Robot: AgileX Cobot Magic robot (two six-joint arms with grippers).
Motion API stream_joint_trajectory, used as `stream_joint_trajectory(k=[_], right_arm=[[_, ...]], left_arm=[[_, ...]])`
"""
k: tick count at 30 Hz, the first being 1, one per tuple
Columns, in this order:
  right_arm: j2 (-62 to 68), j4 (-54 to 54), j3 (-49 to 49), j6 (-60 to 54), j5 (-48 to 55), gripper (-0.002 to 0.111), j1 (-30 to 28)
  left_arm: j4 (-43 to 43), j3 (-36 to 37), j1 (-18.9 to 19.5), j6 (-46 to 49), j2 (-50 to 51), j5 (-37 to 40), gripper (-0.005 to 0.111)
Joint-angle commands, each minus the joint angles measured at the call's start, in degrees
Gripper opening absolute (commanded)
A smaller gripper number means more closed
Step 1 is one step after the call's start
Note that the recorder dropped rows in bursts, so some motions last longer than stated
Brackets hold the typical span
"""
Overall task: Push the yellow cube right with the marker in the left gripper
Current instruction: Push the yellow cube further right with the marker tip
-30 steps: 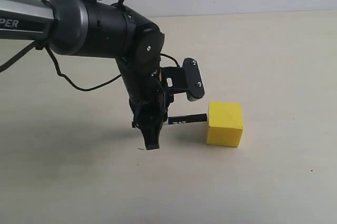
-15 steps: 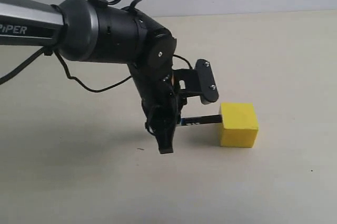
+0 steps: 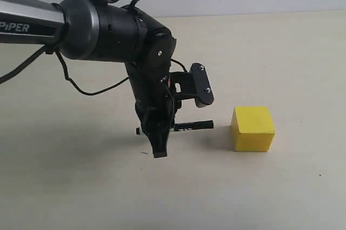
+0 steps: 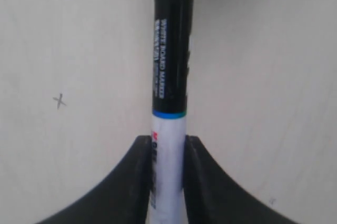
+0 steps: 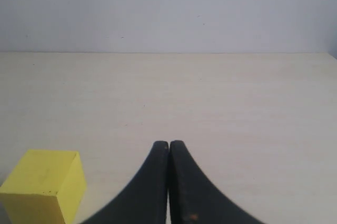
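Left gripper (image 3: 158, 146) clamps the marker (image 3: 192, 126) horizontally; the yellow cube (image 3: 253, 128) sits just beyond its tip, not touching.

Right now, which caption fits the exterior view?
Left gripper holds the marker level, tip not touching the yellow cube.
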Motion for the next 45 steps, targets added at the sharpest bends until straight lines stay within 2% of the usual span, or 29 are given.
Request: stream_joint_trajectory(k=[1,6,17,23,30,40,45], right_arm=[[-0.4,-0.1,0.3,-0.2,-0.6,0.000,0.0],[-0.4,-0.1,0.3,-0.2,-0.6,0.000,0.0],[-0.4,-0.1,0.3,-0.2,-0.6,0.000,0.0],[-0.4,-0.1,0.3,-0.2,-0.1,0.000,0.0],[-0.4,-0.1,0.3,-0.2,-0.2,0.000,0.0],[-0.4,-0.1,0.3,-0.2,-0.2,0.000,0.0],[-0.4,-0.1,0.3,-0.2,-0.2,0.000,0.0]], left_arm=[[-0.3,-1.1,-2.6,-0.4,2.3,-4.0,0.000],[-0.4,-6.6,-4.1,-0.4,5.6,-3.8,0.000],[1.1,-6.5,-1.7,-0.9,5.8,3.4,0.000],[1.1,-6.5,-2.3,-1.5,5.8,-0.1,0.000],[1.1,-8.2,-6.2,-0.4,5.8,-7.2,0.000],[1.1,-9.9,-5.3,-2.8,5.8,-1.3,0.000],[0.2,-9.9,-5.8,-3.3,5.8,-1.1,0.000]])
